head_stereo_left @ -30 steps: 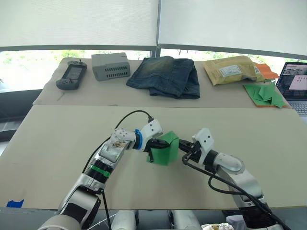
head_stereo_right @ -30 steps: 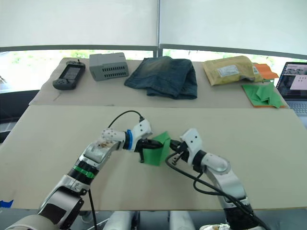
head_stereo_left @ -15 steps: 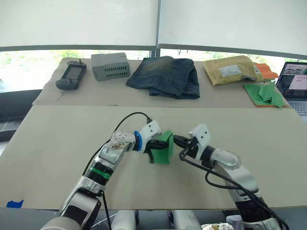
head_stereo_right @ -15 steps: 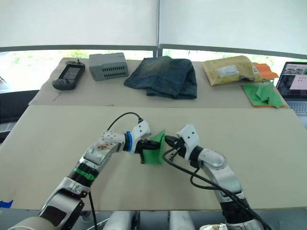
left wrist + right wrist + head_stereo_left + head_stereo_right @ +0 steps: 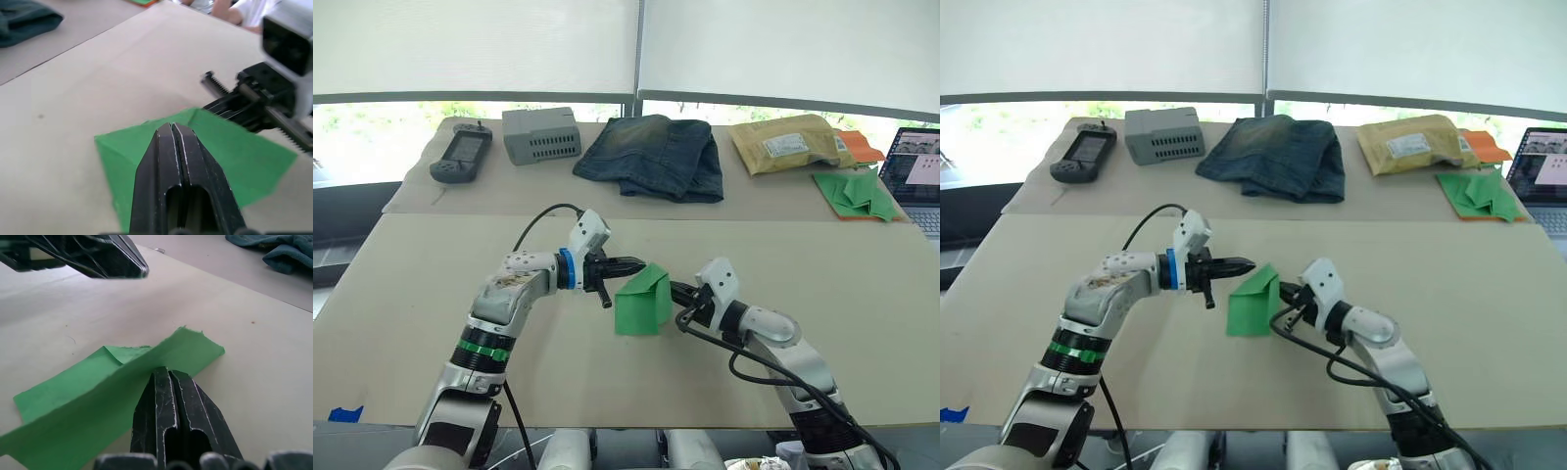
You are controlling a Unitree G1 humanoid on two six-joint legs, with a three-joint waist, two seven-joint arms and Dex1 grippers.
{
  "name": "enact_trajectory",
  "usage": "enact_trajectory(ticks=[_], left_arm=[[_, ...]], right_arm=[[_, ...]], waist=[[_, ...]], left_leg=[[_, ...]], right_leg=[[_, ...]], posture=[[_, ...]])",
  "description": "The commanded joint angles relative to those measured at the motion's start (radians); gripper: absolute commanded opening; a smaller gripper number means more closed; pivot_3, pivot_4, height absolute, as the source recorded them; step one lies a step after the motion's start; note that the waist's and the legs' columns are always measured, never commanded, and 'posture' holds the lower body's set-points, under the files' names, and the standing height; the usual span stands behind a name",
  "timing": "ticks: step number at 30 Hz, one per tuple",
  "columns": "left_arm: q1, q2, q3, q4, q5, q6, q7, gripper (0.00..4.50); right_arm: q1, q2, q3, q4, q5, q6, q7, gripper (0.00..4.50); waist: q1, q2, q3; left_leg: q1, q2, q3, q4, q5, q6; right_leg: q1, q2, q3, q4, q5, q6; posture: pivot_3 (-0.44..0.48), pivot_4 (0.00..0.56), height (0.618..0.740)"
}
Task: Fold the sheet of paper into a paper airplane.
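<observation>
Left hand (image 5: pixel 625 263) off the sheet of paper (image 5: pixel 643 301), withdrawn leftward, fingers together.

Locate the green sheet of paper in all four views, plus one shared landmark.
Left eye view: sheet of paper at table centre, between the two arms.
Right eye view: same spot, slightly left of centre.
Left wrist view: lower middle, beyond the shut left pincer.
Right wrist view: band across the lower left, right pincer shut on its edge.
Shared landmark: folded jeans.

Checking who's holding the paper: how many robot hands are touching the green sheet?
1: the right hand is shut on the sheet of paper at its right edge. The left hand is shut, hovering just clear of it.
</observation>
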Motion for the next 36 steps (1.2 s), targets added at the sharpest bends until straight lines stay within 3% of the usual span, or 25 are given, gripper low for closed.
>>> enact_trajectory(ticks=[1, 4, 22, 36], left_arm=[[-0.023, -0.038, -0.045, 0.070, 0.054, -0.061, 0.045, 0.00], [-0.024, -0.049, -0.097, 0.128, 0.102, -0.123, 0.037, 0.00], [-0.023, -0.103, -0.145, 0.227, 0.164, -0.212, 0.014, 0.00], [0.008, -0.087, -0.124, 0.190, 0.150, -0.205, 0.016, 0.00]], right_arm=[[-0.015, 0.002, -0.009, -0.011, 0.001, -0.033, 0.005, 0.03], [-0.016, 0.000, -0.006, -0.011, -0.003, -0.033, 0.007, 0.03], [-0.024, 0.018, 0.004, -0.032, -0.004, -0.022, -0.002, 0.03], [-0.094, 0.053, 0.076, 0.113, -0.060, -0.067, 0.023, 0.03]], waist=[[0.000, 0.000, 0.000], [0.000, 0.000, 0.000], [-0.002, 0.000, 0.000], [-0.003, 0.000, 0.000]], left_leg=[[0.000, 0.000, 0.000, 0.000, 0.000, 0.000], [0.000, 0.000, 0.001, 0.000, 0.000, 0.000], [-0.001, 0.000, 0.001, 0.000, 0.000, 0.000], [0.000, 0.000, 0.000, 0.000, 0.000, 0.000]], right_leg=[[0.000, 0.000, 0.000, 0.000, 0.000, 0.000], [0.000, 0.000, 0.000, 0.000, 0.000, -0.001], [0.000, 0.000, 0.000, 0.000, 0.000, 0.000], [0.000, 0.000, 0.000, 0.000, 0.000, 0.000]], posture=[[0.000, 0.150, 0.728], [0.000, 0.150, 0.728], [0.000, 0.150, 0.728], [0.000, 0.150, 0.728]])
